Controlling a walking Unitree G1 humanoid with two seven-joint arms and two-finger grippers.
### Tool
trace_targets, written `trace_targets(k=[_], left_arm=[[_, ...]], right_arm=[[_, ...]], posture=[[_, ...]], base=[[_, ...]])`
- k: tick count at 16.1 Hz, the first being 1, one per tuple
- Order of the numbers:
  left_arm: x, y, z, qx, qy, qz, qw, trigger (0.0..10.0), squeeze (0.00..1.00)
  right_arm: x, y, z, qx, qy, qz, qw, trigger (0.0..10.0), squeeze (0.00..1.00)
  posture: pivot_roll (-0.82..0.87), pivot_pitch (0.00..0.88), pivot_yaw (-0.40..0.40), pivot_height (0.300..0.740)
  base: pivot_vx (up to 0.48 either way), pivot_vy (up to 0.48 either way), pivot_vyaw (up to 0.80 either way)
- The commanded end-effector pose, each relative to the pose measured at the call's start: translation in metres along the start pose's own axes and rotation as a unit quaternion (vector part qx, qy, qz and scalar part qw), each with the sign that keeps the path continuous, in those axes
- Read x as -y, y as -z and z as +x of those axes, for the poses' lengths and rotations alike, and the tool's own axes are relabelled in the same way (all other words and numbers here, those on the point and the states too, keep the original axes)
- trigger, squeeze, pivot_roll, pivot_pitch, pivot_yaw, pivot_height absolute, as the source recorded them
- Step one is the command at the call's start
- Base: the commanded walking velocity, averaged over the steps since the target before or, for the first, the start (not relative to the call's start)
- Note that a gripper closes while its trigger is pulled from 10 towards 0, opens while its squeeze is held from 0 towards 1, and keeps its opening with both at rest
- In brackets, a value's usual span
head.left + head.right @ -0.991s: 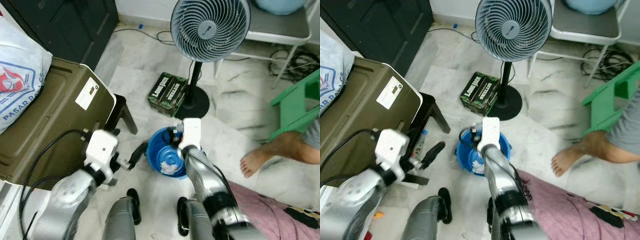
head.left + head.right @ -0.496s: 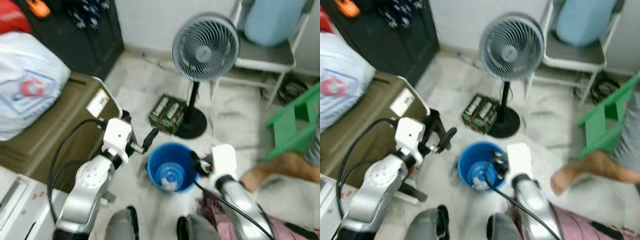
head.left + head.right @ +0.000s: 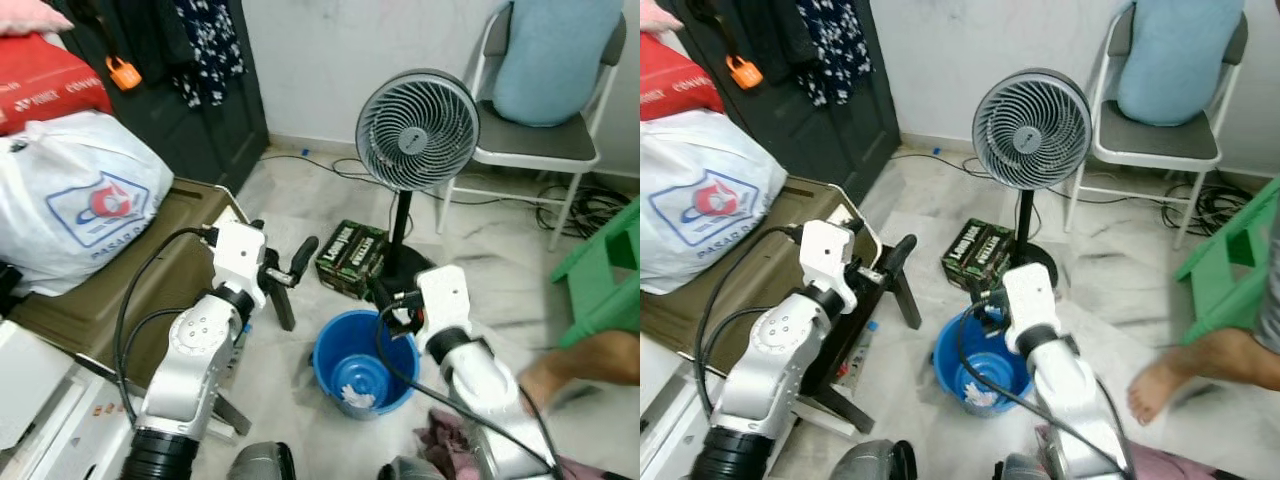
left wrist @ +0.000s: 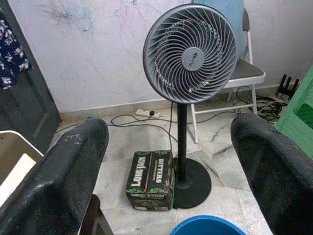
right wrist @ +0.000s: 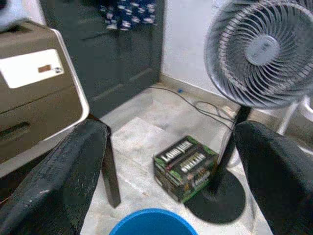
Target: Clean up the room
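A blue bucket (image 3: 365, 362) stands on the marble floor before me, with crumpled white scraps (image 3: 356, 396) at its bottom. My left gripper (image 3: 302, 253) hovers to the bucket's left and above it, pointing toward the fan; in the left wrist view its fingers (image 4: 63, 181) are spread apart with nothing between them. My right gripper (image 3: 386, 298) hangs over the bucket's far rim, also open and empty, its fingers (image 5: 274, 176) framing the green-and-black box (image 5: 186, 166). The bucket's rim (image 4: 208, 226) shows low between the left fingers.
A standing fan (image 3: 415, 130) and a green-and-black box (image 3: 352, 258) sit just beyond the bucket. An olive case (image 3: 120, 300) with a white bag (image 3: 85, 200) is on the left. A chair (image 3: 540, 150), green stool (image 3: 600, 280), a person's foot (image 3: 585, 365) and pink cloth (image 3: 440, 450) lie right.
The camera has risen and tilted up, so the whole scene shifted. My right gripper has moved from over the bucket's inside to its far rim; the left gripper has lifted higher.
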State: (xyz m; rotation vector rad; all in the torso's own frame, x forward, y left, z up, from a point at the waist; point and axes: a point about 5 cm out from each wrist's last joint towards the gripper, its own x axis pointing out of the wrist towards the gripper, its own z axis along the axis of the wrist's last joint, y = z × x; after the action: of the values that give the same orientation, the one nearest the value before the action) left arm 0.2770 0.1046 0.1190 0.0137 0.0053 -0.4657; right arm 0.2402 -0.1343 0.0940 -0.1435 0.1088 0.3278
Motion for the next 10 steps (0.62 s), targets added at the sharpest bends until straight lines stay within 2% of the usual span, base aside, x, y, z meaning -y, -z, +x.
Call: trace_targets(k=[1, 4, 5, 7, 9, 10], left_arm=[[0.000, 0.004, 0.000, -0.006, -0.004, 0.007, 1.000, 10.0, 0.00], [-0.007, 0.009, -0.006, -0.001, -0.037, 0.011, 0.999, 10.0, 0.00], [-0.016, 0.011, -0.010, 0.002, -0.068, 0.032, 0.997, 10.0, 0.00], [-0.028, 0.015, -0.023, 0.012, -0.100, 0.027, 0.994, 10.0, 0.00], [-0.043, 0.024, -0.042, 0.007, -0.133, 0.035, 0.990, 10.0, 0.00], [-0.052, 0.031, -0.054, -0.009, -0.168, 0.032, 0.985, 10.0, 0.00]], right_arm=[[-0.005, 0.005, 0.000, -0.007, -0.019, 0.009, 1.000, 10.0, 0.00], [0.015, 0.004, 0.003, 0.002, 0.071, 0.049, 0.996, 10.0, 0.00], [0.025, 0.005, -0.003, 0.005, 0.117, 0.062, 0.991, 10.0, 0.00], [0.032, 0.016, -0.022, -0.007, 0.169, 0.066, 0.983, 10.0, 0.00], [0.035, 0.017, -0.034, -0.001, 0.194, 0.065, 0.979, 10.0, 0.00], [0.039, 0.019, -0.042, -0.007, 0.218, 0.093, 0.971, 10.0, 0.00]], posture=[[-0.09, 0.000, 0.111, 0.740], [-0.08, 0.000, 0.049, 0.740], [-0.08, 0.000, 0.047, 0.740], [-0.08, 0.000, 0.041, 0.740], [-0.10, 0.000, 0.056, 0.740], [-0.11, 0.000, 0.051, 0.740]], base=[[0.000, 0.000, 0.00], [0.000, 0.000, 0.00], [0.000, 0.000, 0.00], [0.000, 0.000, 0.00], [0.000, 0.000, 0.00], [0.000, 0.000, 0.00]])
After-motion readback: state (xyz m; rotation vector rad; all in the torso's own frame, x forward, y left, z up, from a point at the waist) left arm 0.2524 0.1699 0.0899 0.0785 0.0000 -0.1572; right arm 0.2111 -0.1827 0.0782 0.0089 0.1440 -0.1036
